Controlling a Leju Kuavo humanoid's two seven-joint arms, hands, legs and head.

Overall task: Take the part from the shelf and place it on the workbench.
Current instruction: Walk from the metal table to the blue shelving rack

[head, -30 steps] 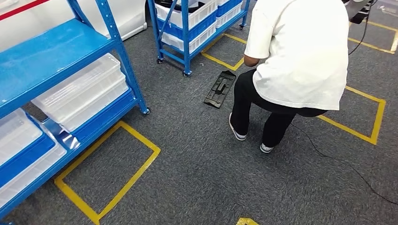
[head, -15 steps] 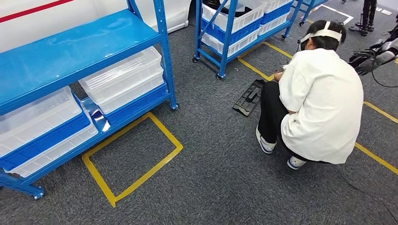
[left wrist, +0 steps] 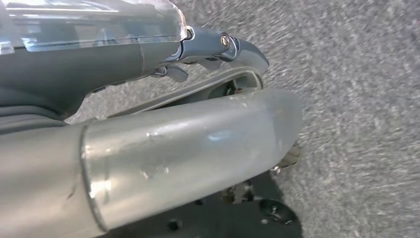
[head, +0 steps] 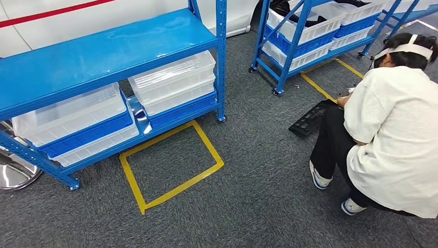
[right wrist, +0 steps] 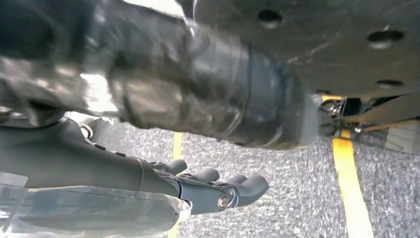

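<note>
A flat black part lies on the grey carpet by the far shelf, partly hidden behind a crouching person in a white shirt whose hand is close to it. In the left wrist view my left hand hangs over the carpet with its fingers stretched out and nothing in it. My right hand also hangs over the carpet in the right wrist view, fingers loosely apart and holding nothing.
A blue shelf at the left carries clear bins on its lower level. A second blue shelf on wheels stands at the back right with white and blue bins. A yellow tape square marks the floor.
The camera has swung, so the whole scene has slid to the right. The person is still crouching beside the black part.
</note>
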